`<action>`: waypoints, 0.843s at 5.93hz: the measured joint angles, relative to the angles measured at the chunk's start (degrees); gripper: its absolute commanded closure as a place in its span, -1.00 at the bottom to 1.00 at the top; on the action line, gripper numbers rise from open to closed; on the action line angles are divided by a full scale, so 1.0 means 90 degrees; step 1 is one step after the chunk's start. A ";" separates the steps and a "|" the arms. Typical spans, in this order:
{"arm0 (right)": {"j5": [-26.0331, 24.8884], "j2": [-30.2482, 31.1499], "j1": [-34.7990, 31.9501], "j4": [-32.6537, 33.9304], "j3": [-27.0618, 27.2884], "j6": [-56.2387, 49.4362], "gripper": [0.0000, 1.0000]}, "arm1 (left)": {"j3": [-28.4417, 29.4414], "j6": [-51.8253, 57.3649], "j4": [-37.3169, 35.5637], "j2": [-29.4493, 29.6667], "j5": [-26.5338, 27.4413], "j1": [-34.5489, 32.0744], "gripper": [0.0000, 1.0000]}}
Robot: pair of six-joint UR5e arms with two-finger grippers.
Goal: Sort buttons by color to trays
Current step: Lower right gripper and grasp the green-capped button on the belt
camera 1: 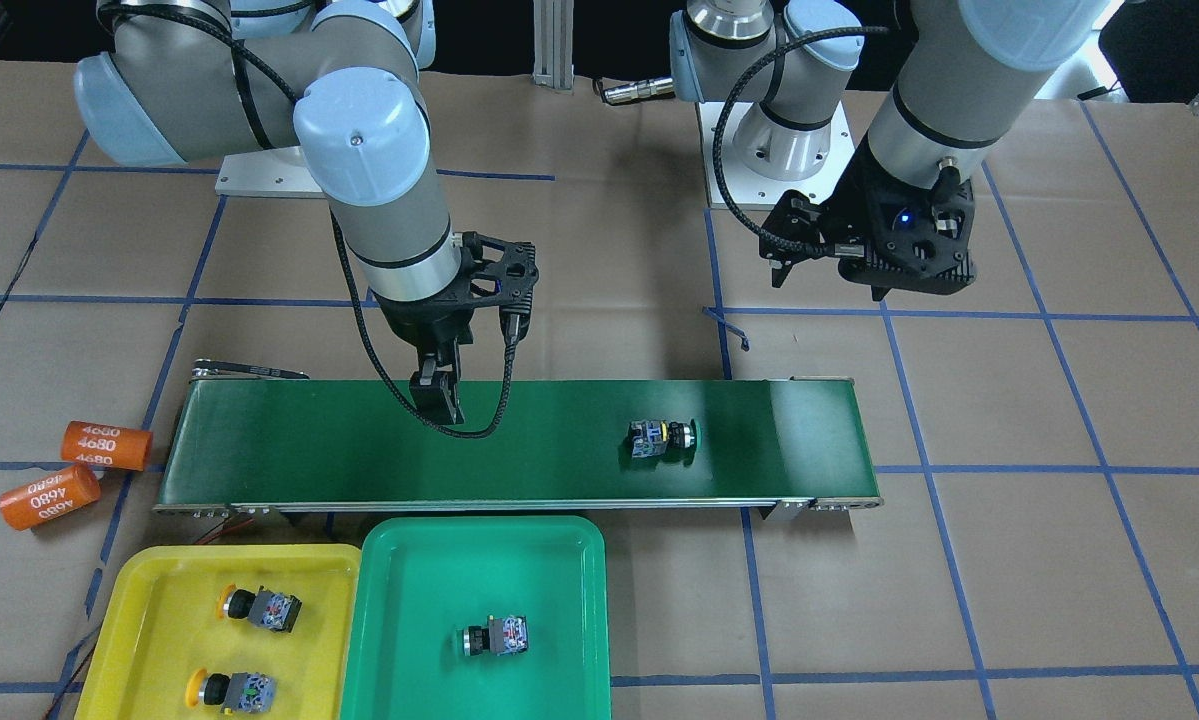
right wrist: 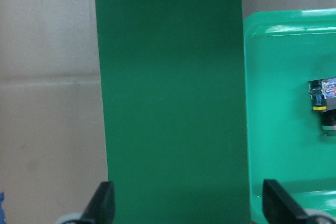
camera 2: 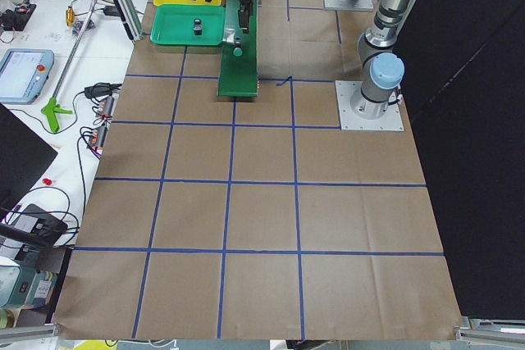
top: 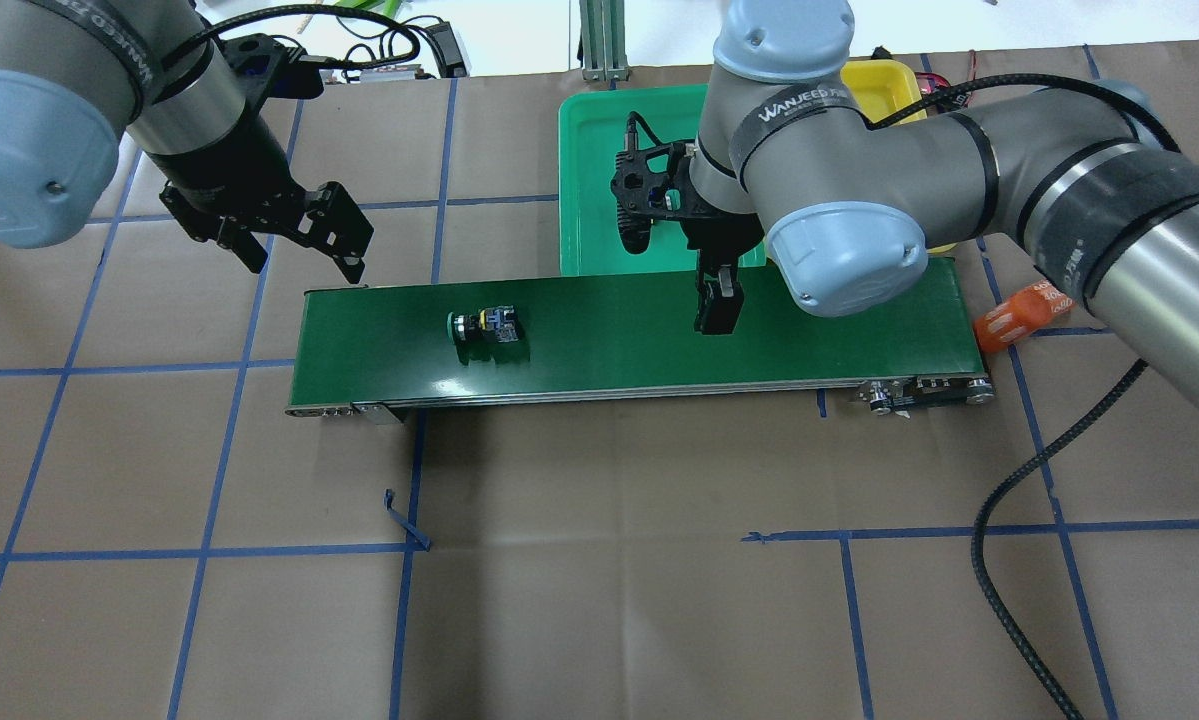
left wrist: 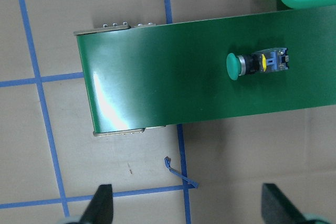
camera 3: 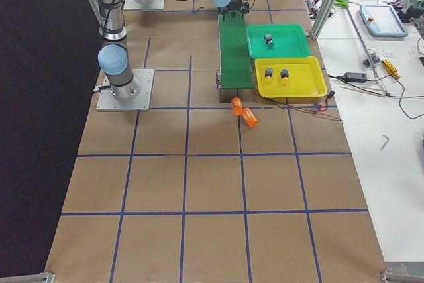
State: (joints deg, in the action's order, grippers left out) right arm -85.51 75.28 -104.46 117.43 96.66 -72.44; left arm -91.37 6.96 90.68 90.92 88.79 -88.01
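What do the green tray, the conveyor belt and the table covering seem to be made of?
Green tray: glossy moulded plastic, judging by sheen and rounded rim. Conveyor belt: smooth dark-green sheet, perhaps rubber or PVC; it shows soft glare. Table covering: matte brown paper, probably, with visible creases and seams.

Button [camera 1: 664,438] on belt [camera 1: 339,450]; two buttons [camera 1: 262,607] [camera 1: 234,690] in one tray [camera 1: 159,580], another button [camera 1: 496,637] in adjoining tray [camera 1: 419,570]

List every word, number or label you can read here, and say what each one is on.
"4680": printed several times on each of the two orange cylinders.
"WANJEED": on the black band of the right arm; the letters after it are cut off.
Markings on the buttons: too small to read.
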 measured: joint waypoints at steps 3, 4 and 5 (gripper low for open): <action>-0.0001 -0.0736 -0.0510 0.0775 -0.0359 0.0940 -1.00 | -0.0138 -0.0261 -0.0015 -0.0284 -0.0074 -0.0006 -0.98; -0.0003 -0.1094 -0.0719 0.0830 -0.0637 0.1203 -1.00 | -0.0120 -0.0272 -0.0026 -0.0294 -0.0060 -0.0006 -0.98; -0.0023 -0.1379 -0.0842 0.0845 -0.0792 0.1291 -1.00 | -0.0107 -0.0297 -0.0027 -0.0290 -0.0048 -0.0007 -0.98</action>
State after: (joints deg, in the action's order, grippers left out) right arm -85.72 62.87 -112.04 125.04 89.54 -60.82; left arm -92.33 4.29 90.44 88.31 88.36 -88.07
